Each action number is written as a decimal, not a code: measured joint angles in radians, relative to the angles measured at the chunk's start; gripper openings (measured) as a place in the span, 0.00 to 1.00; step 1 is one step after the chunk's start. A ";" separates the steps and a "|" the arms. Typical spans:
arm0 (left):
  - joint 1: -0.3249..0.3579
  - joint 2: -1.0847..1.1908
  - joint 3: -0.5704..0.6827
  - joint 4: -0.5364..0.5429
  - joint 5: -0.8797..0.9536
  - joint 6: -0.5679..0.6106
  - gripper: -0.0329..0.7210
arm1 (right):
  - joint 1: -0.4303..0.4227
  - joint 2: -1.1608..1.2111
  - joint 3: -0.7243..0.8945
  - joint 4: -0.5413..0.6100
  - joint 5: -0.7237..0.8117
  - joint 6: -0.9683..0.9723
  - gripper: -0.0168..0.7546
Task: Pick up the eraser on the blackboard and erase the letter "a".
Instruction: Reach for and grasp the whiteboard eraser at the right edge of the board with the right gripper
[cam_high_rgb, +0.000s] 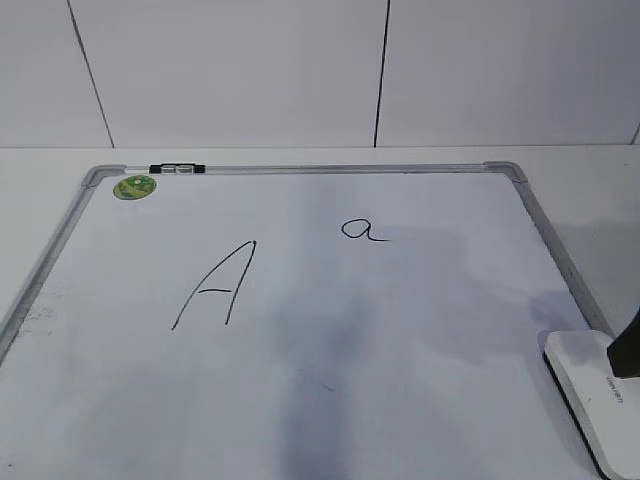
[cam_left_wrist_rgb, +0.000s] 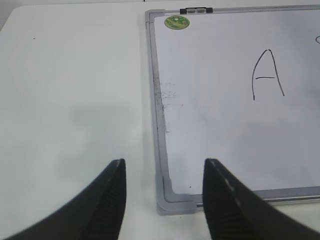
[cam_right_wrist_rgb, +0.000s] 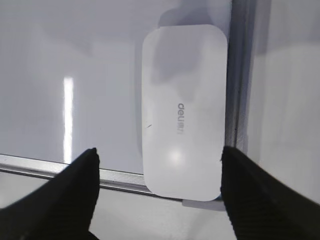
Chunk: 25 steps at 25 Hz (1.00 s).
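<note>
Outwardly, the exterior view shows the large white dry-erase blackboard (cam_high_rgb: 300, 330) with its silver metal frame lying flat, and every place here is read from that frame. The small cursive letter "a" (cam_high_rgb: 363, 231) in thin black marker sits inside the far edge, right of the big capital "A" (cam_high_rgb: 216, 286), and is untouched. The white rounded plastic eraser (cam_high_rgb: 592, 398) lies at the near right corner, with a dark part of the right arm just above it; a round green sticker (cam_high_rgb: 134, 187) marks the far left corner. From the left wrist view, the left gripper (cam_left_wrist_rgb: 162, 200) hangs over the near left corner of the frame, jaws spread and empty, probably parked clear of the work. From the right wrist view, the right gripper (cam_right_wrist_rgb: 157, 187) is poised above the eraser, jaws spread wide either side of its short width, one over the board surface, one outside the frame's right rail. That straddle suits a closing grasp; nothing is held yet.
</note>
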<state>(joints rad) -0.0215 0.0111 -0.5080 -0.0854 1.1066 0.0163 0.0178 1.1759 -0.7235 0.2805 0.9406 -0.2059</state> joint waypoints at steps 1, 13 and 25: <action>0.000 0.000 0.000 0.000 0.000 0.000 0.54 | 0.000 0.004 0.000 0.000 0.003 0.000 0.76; 0.000 0.000 0.000 0.000 0.000 0.000 0.54 | 0.000 0.010 0.000 0.006 0.005 -0.001 0.76; 0.000 0.000 0.000 0.000 0.000 0.000 0.54 | 0.000 0.010 0.000 -0.021 0.024 -0.001 0.79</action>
<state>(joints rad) -0.0215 0.0111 -0.5080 -0.0854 1.1066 0.0163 0.0178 1.1858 -0.7235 0.2600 0.9642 -0.2065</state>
